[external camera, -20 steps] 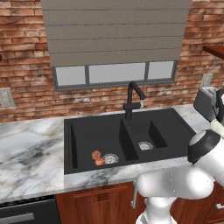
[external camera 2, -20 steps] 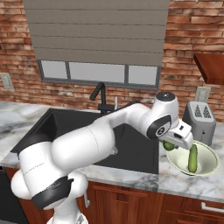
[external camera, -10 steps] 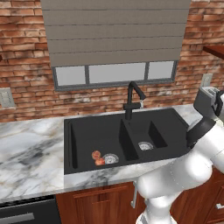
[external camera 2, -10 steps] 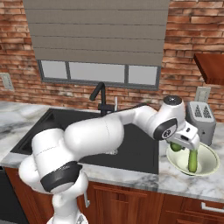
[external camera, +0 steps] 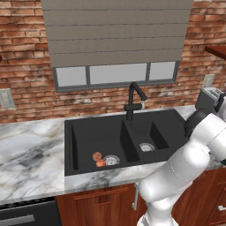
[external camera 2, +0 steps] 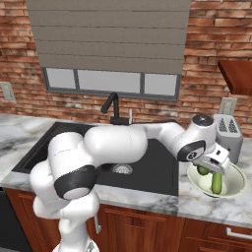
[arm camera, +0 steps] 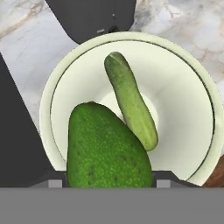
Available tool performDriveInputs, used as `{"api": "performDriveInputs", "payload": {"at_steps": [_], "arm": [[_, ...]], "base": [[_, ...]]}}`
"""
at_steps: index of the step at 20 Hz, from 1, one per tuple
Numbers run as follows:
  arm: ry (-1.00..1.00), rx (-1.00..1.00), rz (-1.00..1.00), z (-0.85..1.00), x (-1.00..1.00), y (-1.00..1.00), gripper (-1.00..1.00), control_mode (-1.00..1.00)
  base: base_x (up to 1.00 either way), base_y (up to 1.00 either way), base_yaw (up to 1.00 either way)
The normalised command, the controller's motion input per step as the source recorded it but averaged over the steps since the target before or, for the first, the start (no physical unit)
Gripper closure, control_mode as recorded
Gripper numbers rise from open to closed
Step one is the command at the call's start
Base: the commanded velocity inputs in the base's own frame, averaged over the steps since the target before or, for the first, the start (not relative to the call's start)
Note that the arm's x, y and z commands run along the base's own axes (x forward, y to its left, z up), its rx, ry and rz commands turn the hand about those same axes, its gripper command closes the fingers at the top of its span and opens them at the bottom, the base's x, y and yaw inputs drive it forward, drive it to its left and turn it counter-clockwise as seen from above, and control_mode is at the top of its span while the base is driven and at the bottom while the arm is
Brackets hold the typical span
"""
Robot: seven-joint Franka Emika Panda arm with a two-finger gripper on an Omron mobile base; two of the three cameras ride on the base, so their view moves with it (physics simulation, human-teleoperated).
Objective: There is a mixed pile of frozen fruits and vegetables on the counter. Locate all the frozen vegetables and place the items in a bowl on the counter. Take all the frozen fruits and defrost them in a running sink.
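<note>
pincer (external camera 2: pixel 214 167) clamped on the glossy green avocado (arm camera: pixel 107 146) above the bowl (arm camera: pixel 192 98); rigid, slippery, light; cucumber (arm camera: pixel 130 99) at two o'clock.

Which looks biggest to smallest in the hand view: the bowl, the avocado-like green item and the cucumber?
1. Bowl
2. Bright-green item, though it sits nearest the camera, which inflates it
3. Cucumber

Even bright rendered light, soft faint shadows, no glare, slightly pixelated.
</note>
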Motion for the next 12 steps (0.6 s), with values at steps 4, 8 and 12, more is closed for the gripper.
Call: {"api": "performDriveInputs", "payload": {"at_steps": [4, 8, 12], "arm": [[0.0, 0.03, 0.0, -0.18, 0.02, -0.23, 1.0, -1.0], [0.0, 0.02, 0.0, -0.17, 0.04, -0.18, 1.0, -1.0], [0.0, 0.0, 0.0, -0.21, 0.1, -0.08, 1.0, -1.0]], "base": [[0.0, 0.0, 0.0], [0.0, 0.0, 0.0], [0.0, 0.0, 0.0]]}}
